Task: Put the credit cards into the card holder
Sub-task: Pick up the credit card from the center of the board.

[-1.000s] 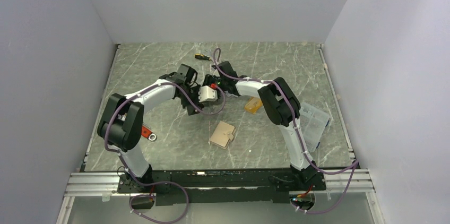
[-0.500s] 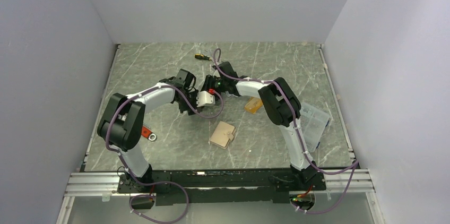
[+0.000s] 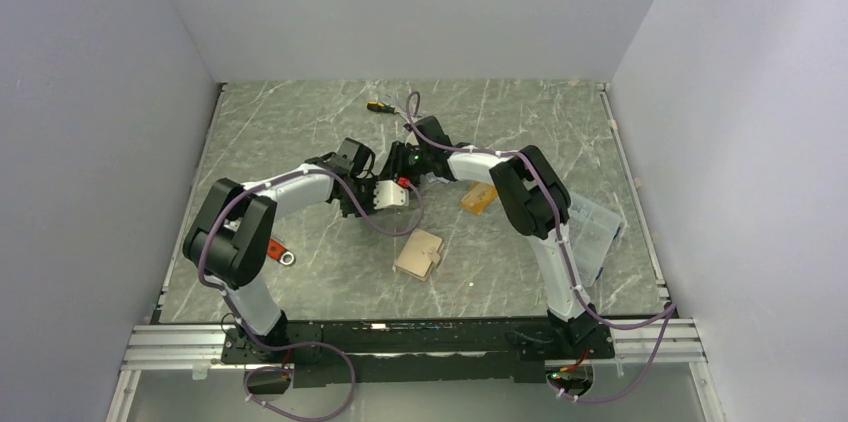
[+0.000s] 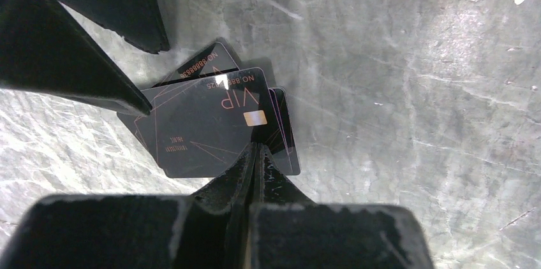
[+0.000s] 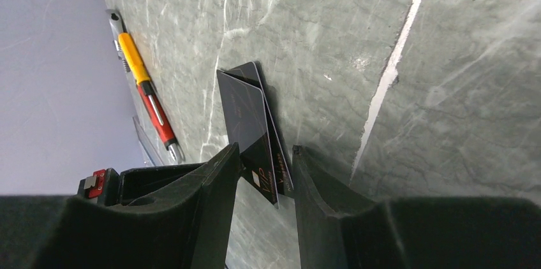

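A small fan of black credit cards (image 4: 204, 122) with "VIP" print hangs above the marble table, pinched at one corner by my shut left gripper (image 4: 258, 148). In the right wrist view the same cards (image 5: 245, 113) stand edge-on between the fingers of my right gripper (image 5: 265, 149). Those jaws are apart, with a gap on the right side of the cards. From above, both grippers meet at mid-table (image 3: 392, 177) and hide the cards. The tan card holder (image 3: 420, 254) lies shut nearer the front. An orange card (image 3: 477, 198) lies beside the right arm.
A clear plastic box (image 3: 592, 230) sits at the right, partly behind the right arm. A yellow and red pen-like tool (image 5: 145, 87) lies near the back wall. A red tag with a metal ring (image 3: 279, 251) lies by the left arm.
The left gripper has shifted slightly toward the front with the cards. The right gripper's fingers have drawn a little closer together around them.
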Motion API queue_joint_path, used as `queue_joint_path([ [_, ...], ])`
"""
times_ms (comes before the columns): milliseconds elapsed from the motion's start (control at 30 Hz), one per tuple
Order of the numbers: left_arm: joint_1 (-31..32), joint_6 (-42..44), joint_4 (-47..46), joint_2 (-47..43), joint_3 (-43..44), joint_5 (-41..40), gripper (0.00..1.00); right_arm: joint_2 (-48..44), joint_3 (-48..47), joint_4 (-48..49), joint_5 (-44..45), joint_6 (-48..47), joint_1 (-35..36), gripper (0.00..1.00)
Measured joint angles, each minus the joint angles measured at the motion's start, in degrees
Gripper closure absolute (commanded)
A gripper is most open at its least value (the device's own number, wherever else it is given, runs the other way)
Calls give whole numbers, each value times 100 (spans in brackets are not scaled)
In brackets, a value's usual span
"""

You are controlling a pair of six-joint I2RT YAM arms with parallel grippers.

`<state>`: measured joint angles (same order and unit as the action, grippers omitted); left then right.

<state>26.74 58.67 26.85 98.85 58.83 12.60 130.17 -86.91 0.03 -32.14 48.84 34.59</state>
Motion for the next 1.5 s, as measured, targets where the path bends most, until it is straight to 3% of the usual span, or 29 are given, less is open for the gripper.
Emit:
queue_joint_path([
  [1500, 118, 214, -413, -153, -299, -247, 100, 225, -262, -39, -396, -166, 59, 63],
])
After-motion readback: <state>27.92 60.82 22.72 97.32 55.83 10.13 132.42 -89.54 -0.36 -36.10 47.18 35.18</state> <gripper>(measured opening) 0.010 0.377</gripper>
